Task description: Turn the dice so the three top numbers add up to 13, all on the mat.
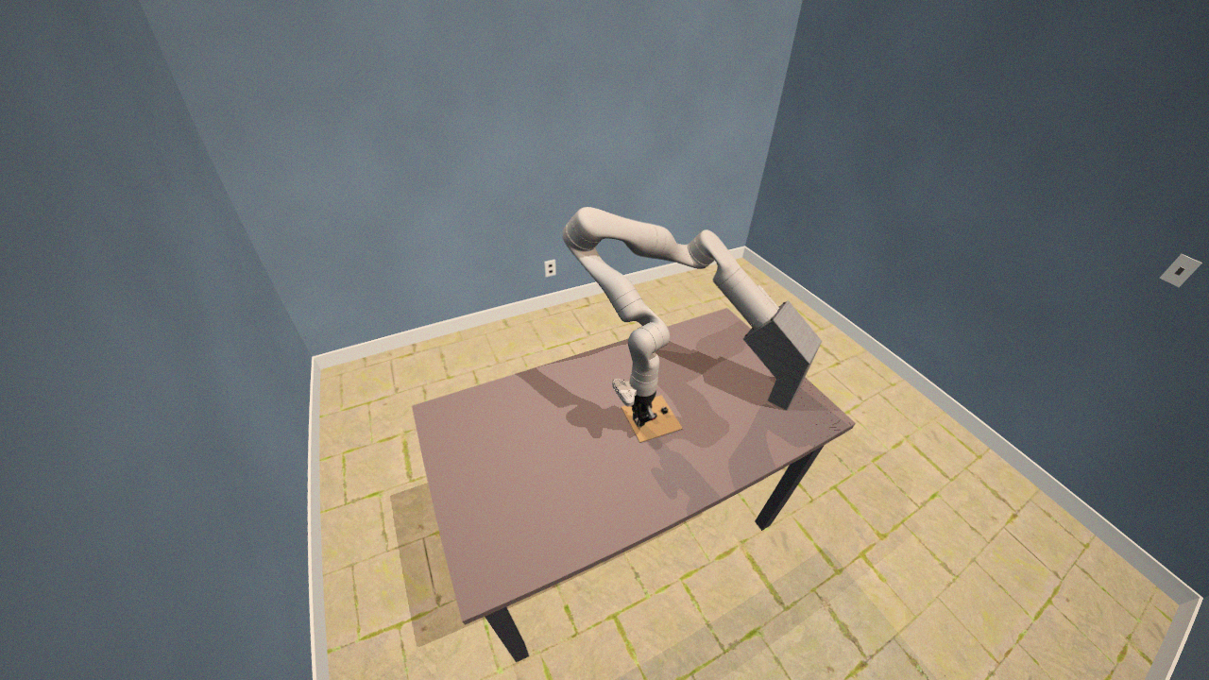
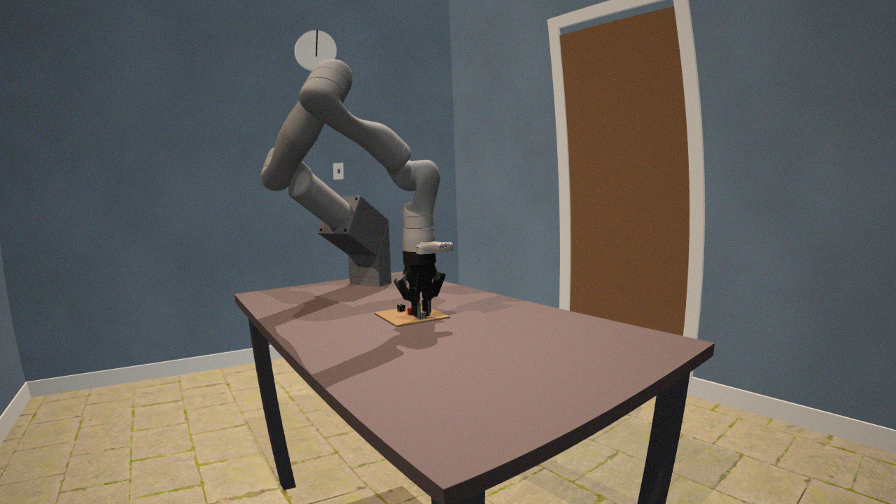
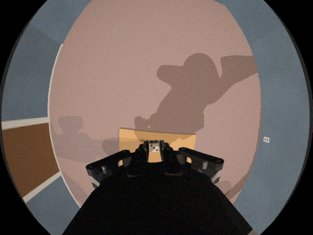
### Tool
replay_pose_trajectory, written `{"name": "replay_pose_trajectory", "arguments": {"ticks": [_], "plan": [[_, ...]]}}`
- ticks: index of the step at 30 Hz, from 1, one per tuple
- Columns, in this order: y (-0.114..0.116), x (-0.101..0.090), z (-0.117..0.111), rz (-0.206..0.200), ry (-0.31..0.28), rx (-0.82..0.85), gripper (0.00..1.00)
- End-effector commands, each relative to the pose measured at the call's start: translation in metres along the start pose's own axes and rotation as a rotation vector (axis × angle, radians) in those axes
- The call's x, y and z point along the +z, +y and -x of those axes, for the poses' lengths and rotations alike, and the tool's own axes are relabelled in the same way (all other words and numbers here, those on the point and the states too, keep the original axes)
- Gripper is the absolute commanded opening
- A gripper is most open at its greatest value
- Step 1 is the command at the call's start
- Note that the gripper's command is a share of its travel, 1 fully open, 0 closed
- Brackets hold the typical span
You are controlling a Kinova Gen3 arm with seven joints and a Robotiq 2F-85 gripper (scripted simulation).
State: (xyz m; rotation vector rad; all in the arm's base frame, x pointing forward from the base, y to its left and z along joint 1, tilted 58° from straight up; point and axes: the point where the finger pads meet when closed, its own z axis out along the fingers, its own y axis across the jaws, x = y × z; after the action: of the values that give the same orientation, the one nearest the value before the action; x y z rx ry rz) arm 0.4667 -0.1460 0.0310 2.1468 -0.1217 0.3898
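My gripper (image 1: 643, 422) (image 2: 421, 313) (image 3: 154, 145) points down with its fingertips low at the mat (image 1: 660, 432) (image 2: 394, 320) (image 3: 187, 140). The fingers are slightly apart around a pale die (image 3: 154, 147), with narrow gaps at its sides. The die's face towards the wrist camera shows three pips. A red die (image 2: 410, 311) sits close beside the fingers on the mat in the exterior view. A black die (image 1: 664, 411) (image 2: 400, 307) lies on the mat farther towards the arm's base. Top numbers of the red and black dice are too small to read. The mat lies flat.
The brown table (image 1: 540, 490) (image 2: 501, 369) extends around the mat on all sides. The grey arm mount (image 1: 781, 359) (image 2: 369, 250) stands at the table's end beyond the black die. Arm shadows cross the table and part of the mat.
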Motion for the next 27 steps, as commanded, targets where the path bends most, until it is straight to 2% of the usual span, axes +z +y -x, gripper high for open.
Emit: {"name": "replay_pose_trajectory", "arguments": {"ticks": [1, 2, 6, 7, 22, 27], "plan": [[-0.001, 0.002, -0.003, -0.002, 0.006, 0.011, 0.23], [-0.001, 0.002, -0.003, -0.002, 0.006, 0.011, 0.27], [-0.001, 0.002, -0.003, -0.002, 0.006, 0.011, 0.27], [-0.001, 0.002, -0.003, -0.002, 0.006, 0.011, 0.31], [-0.001, -0.001, -0.003, -0.002, 0.006, 0.011, 0.31], [-0.001, -0.017, -0.003, -0.002, 0.006, 0.011, 0.31]]}}
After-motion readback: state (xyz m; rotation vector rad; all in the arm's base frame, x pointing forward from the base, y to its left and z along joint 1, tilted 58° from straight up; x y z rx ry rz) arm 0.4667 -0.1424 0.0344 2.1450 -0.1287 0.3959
